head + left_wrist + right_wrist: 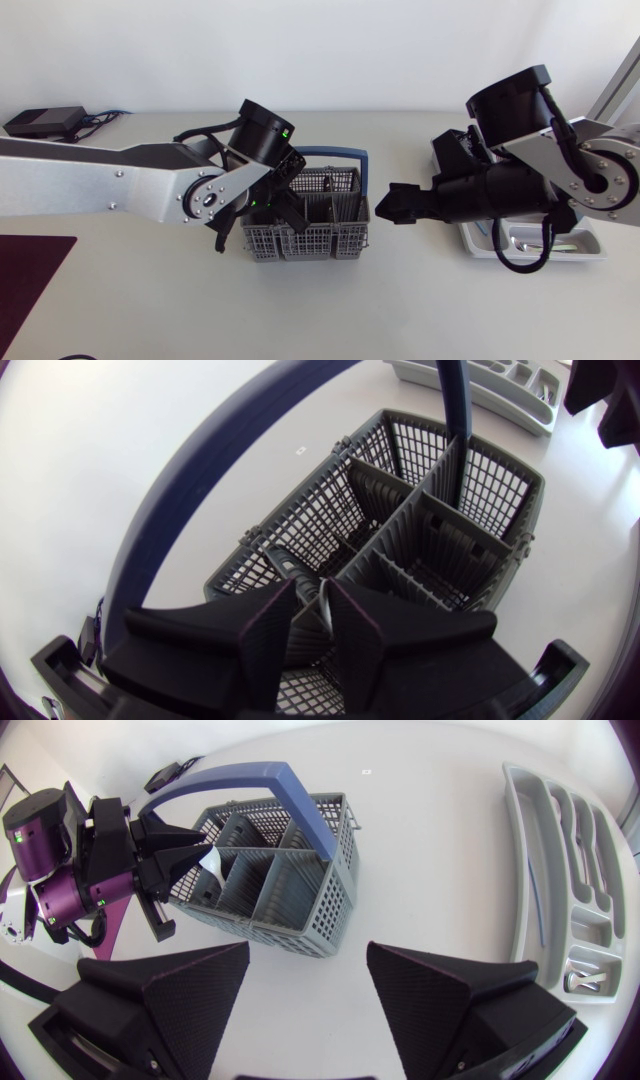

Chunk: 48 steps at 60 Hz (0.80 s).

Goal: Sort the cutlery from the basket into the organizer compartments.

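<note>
The grey cutlery basket (pixel 335 240) with its blue handle (pixel 352 156) stands mid-table. My left gripper (pixel 290 193) dips into the basket's left end. In the left wrist view its fingers (pixel 268 628) stand close together around a thin silvery piece of cutlery (pixel 322 608), but not closed on it. The right wrist view shows the same piece (pixel 212 862) at the left gripper's tips (pixel 200 858), over the basket (pixel 300 910). My right gripper (pixel 308 960) hovers open and empty to the right of the basket (pixel 400 205). The grey organizer (pixel 520 810) lies at the far right, with some cutlery in its compartments.
In the head view my right arm covers most of the organizer (pixel 590 250). A black device (pixel 45 122) with cables sits at the back left corner. A dark mat (pixel 30 275) lies at the front left. Bare table stretches in front of the basket.
</note>
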Each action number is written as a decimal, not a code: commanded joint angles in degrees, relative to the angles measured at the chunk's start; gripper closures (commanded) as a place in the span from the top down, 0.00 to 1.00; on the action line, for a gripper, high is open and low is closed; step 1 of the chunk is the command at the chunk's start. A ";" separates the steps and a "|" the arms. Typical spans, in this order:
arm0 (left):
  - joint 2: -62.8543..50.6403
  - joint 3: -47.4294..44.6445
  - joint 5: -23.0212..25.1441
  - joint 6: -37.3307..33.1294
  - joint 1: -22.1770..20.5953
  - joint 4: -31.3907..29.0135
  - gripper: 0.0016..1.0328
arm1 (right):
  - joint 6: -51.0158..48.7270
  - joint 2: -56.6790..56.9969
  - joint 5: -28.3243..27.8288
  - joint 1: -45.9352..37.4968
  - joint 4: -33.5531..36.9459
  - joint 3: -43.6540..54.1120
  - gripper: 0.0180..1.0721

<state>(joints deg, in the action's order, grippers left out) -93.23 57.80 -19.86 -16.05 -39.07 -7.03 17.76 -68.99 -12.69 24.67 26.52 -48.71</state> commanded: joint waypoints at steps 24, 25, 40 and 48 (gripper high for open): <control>5.16 -3.84 -0.36 0.23 -1.54 2.19 0.03 | -0.88 0.96 -0.32 -0.14 -0.60 2.48 0.81; 5.16 -3.75 -0.36 0.23 -1.54 2.11 0.03 | -0.88 0.96 -0.32 -0.14 -0.60 2.48 0.81; 2.18 5.92 1.31 4.72 -0.75 -11.61 0.27 | -0.62 1.49 -0.32 -0.06 -0.60 2.65 0.81; 0.24 10.58 5.97 8.93 2.24 -17.23 0.31 | -0.53 1.49 -0.32 0.12 -0.60 2.92 0.81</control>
<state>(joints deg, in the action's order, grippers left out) -90.96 65.28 -15.16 -10.57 -38.68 -22.20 17.56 -68.18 -12.84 24.64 26.50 -47.72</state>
